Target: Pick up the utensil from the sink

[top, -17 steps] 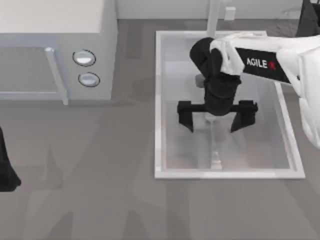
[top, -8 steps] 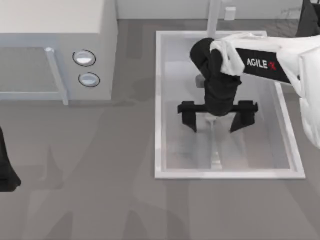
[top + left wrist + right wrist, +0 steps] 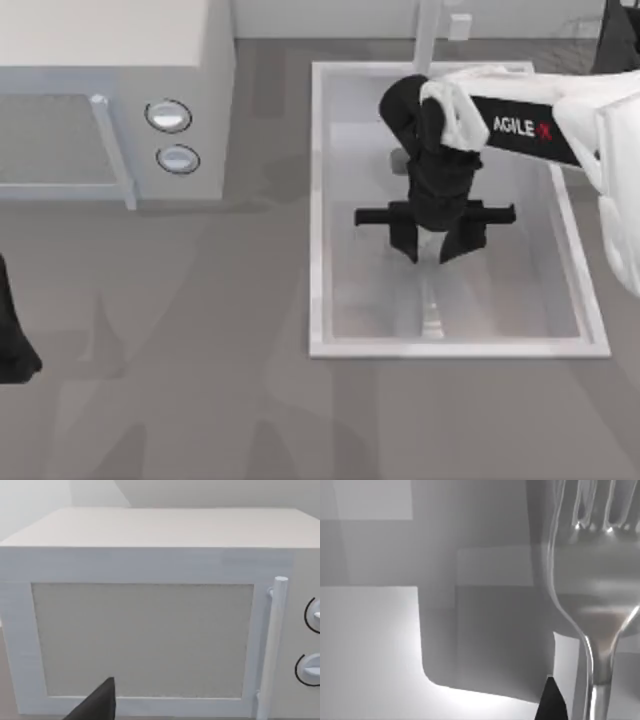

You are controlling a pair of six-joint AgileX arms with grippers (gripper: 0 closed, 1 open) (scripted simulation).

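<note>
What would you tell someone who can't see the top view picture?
The right tool reaches down into the sink, its fingers close together around a fork. A microwave sits left of the sink.

White lettering "AGILE" followed by a red "X", printed on the right arm's (image 3: 520, 125) black forearm panel

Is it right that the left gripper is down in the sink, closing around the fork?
Not quite: it is the right gripper that is down in the sink, fingers drawn in around the fork, as the top view shows. The left arm sits parked at the table's left edge, facing the microwave.
</note>
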